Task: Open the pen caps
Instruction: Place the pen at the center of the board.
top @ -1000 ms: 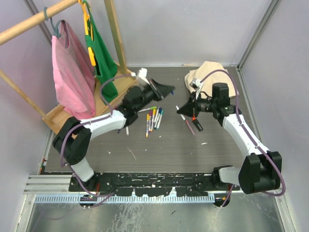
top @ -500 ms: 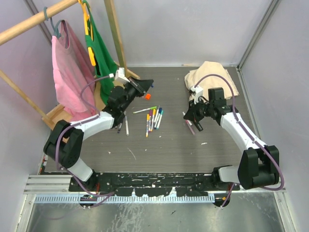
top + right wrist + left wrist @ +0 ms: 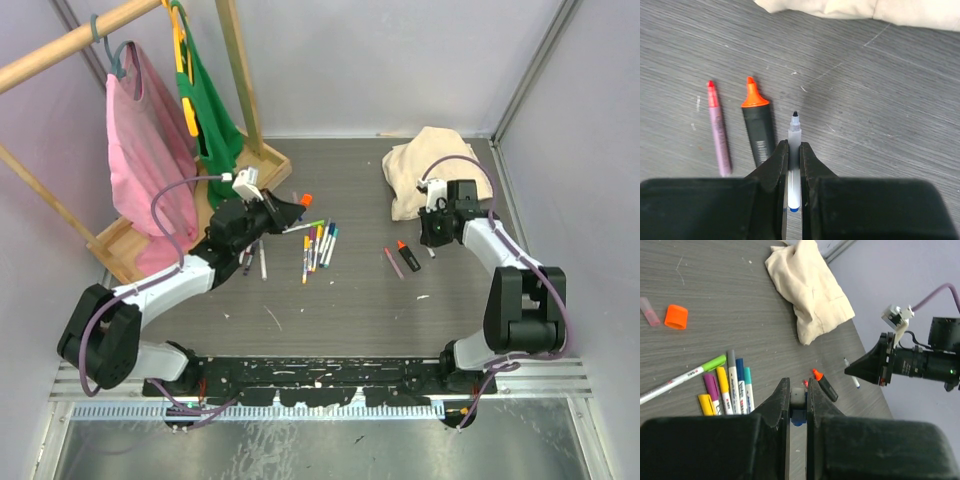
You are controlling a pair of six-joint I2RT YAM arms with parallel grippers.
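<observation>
Blue plastic first: a small blue cap pinched in the left gripper, jaws all but together, raised above the table. Off its pen, that one.

Just beyond, lying loose on the grey wood: a stubby orange cap, well apart from any pen.

Nearer the fingers, side by side: a row of pens, white-barrelled, with caps on in green, grey, blue, teal, yellow and purple.

Across to the right gripper: clamped shut on a white pen, black tip bare, blue end poking out below the fingers. Held just above the tabletop.

Beneath it, lying parallel: a black highlighter, orange tip uncovered, and beside that a pink pen with a bare red tip.

Now the edges. Beige cloth bunched in the far right corner, close behind the right arm, with the side wall near. Wooden rack with hanging pink and green garments crowding the left arm's outer side. Bare grey tabletop between the row and the highlighter, and more of it toward the near edge.
</observation>
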